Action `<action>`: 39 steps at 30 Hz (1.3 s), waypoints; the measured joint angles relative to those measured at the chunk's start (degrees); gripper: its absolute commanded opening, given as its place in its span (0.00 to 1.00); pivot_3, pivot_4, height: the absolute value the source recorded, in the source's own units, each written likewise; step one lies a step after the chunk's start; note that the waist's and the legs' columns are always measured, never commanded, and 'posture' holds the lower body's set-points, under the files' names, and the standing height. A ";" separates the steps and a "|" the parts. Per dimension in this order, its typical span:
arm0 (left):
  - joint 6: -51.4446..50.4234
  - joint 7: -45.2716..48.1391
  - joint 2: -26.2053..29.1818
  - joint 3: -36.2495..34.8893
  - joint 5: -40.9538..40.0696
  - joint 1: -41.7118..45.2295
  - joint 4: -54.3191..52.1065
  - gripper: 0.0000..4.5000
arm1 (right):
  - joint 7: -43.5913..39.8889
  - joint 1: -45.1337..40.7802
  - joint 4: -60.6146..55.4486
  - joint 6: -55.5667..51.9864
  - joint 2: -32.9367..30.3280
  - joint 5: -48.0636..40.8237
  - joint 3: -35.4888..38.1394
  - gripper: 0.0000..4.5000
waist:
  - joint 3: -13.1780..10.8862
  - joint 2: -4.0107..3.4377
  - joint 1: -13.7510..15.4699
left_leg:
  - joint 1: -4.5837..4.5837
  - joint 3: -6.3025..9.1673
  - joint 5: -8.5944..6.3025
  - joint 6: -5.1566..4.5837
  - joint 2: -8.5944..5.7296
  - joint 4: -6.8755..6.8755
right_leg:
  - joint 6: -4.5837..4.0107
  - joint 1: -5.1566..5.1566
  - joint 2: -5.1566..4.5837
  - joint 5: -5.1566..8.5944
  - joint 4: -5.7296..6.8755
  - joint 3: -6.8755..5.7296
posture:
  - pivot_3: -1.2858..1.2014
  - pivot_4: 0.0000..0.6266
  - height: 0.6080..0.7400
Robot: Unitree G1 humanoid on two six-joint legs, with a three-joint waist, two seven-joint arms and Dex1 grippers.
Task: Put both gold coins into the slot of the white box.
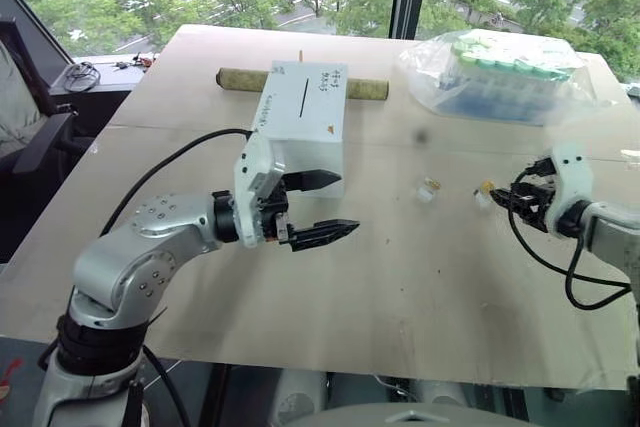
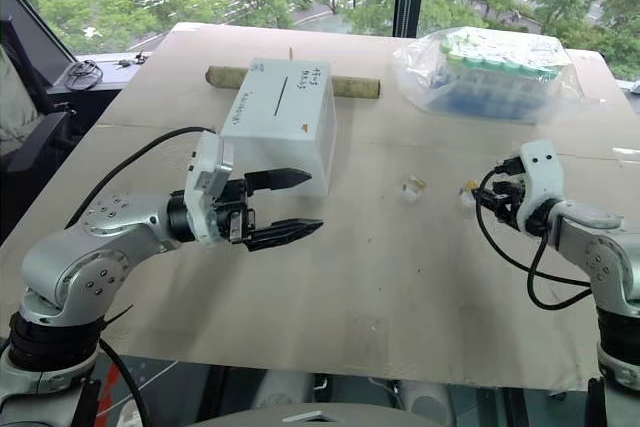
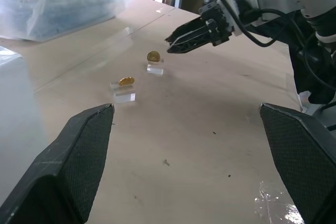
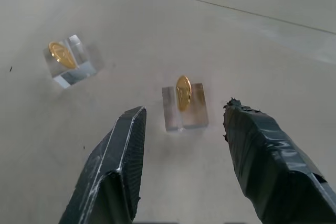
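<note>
The white box [image 1: 300, 125] stands at the middle back of the table, its black slot [image 1: 304, 97] on top. Two gold coins stand on small clear blocks to its right, one [image 4: 183, 93] closer to my right gripper and one [image 4: 61, 55] further left. My right gripper [image 4: 184, 109] is open, and the nearer coin and its block lie just ahead of its fingertips, untouched. In front of the box, my left gripper [image 1: 345, 204] is wide open, holds nothing and points right towards the coins [image 3: 126, 81].
An olive-brown rolled cylinder [image 1: 240, 78] lies behind the box. A clear bag of green-capped tubes [image 1: 500, 72] sits at the back right. A dark chair [image 1: 30, 137] stands beyond the table's left edge. Bare tabletop [image 1: 400, 277] stretches towards the front edge.
</note>
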State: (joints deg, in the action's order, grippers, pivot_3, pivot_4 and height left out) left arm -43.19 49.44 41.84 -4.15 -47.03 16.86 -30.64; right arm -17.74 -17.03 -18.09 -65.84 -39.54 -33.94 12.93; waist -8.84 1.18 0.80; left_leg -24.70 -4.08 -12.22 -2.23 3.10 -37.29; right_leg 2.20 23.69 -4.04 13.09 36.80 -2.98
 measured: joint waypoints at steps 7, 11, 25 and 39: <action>0.13 -1.48 0.07 -0.72 0.01 -2.15 -1.46 1.00 | -2.20 -2.64 3.78 2.25 -0.12 3.26 -3.47 0.37 | 0.00 0.00 -0.03 | -0.02 0.01 0.00 0.00 -0.01 -0.01 | 0.08 0.01 0.00 -0.05 0.00 0.06 | 0.52 0.24 1.00; 0.13 -1.91 0.18 -1.51 -0.07 -2.98 -2.08 1.00 | -3.24 -4.18 6.62 3.84 -0.05 4.91 -4.76 0.37 | 0.00 0.00 -0.04 | 0.00 -0.03 0.00 0.00 -0.01 -0.01 | 0.07 0.01 0.01 -0.05 0.01 0.06 | 0.52 0.24 1.00; 0.16 -2.25 1.15 -2.17 -0.37 -3.87 -2.50 1.00 | -5.54 -5.52 10.40 6.56 1.09 7.92 -6.19 0.01 | 0.00 -0.01 -0.05 | 0.00 -0.04 0.00 0.00 0.00 -0.01 | 0.05 0.01 0.01 -0.04 0.01 0.07 | 0.52 0.24 1.00; -0.17 -4.26 0.03 -2.33 -1.83 -3.74 -2.31 1.00 | -8.76 -4.93 6.92 7.80 1.21 6.14 -2.91 0.01 | -0.01 -0.01 0.04 | -0.01 -0.02 0.00 0.00 0.00 -0.01 | 0.09 0.01 0.01 -0.06 0.01 0.07 | 0.52 0.24 1.00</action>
State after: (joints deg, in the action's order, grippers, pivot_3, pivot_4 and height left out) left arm -43.36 45.18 41.86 -6.48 -48.85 13.13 -32.95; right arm -26.51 -21.97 -11.17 -58.04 -38.33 -27.80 10.01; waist -8.85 1.18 0.84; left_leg -24.71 -4.10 -12.22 -2.23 3.10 -37.30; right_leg 2.30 23.70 -4.04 13.03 36.81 -2.91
